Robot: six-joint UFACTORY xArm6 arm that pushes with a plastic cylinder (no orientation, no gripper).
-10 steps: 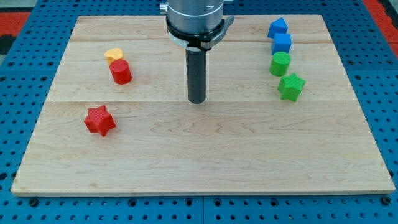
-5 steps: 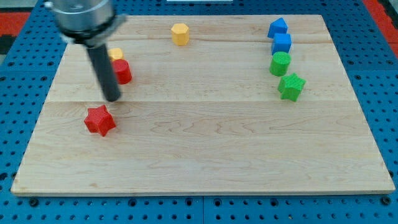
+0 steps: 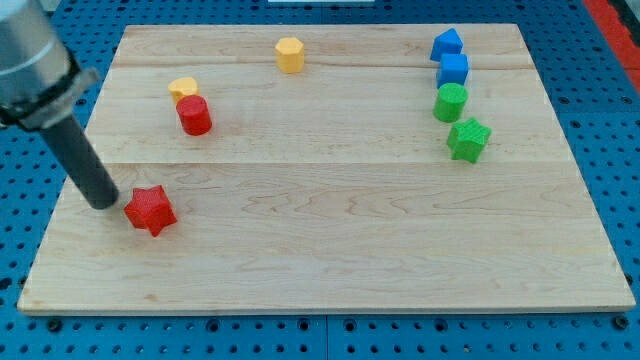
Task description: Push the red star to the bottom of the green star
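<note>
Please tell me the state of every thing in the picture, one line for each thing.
My tip: down on the board, just left of the red star.
Red star: flat, lower left.
Green star: flat, far right.
Green cylinder: upright, above the green star.
Blue blocks: stacked in line, top right.
Red cylinder: upright, beside a yellow block.
Yellow hexagon: alone, top.

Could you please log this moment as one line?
my tip: left of red star | green star: far right | push: pending
</note>
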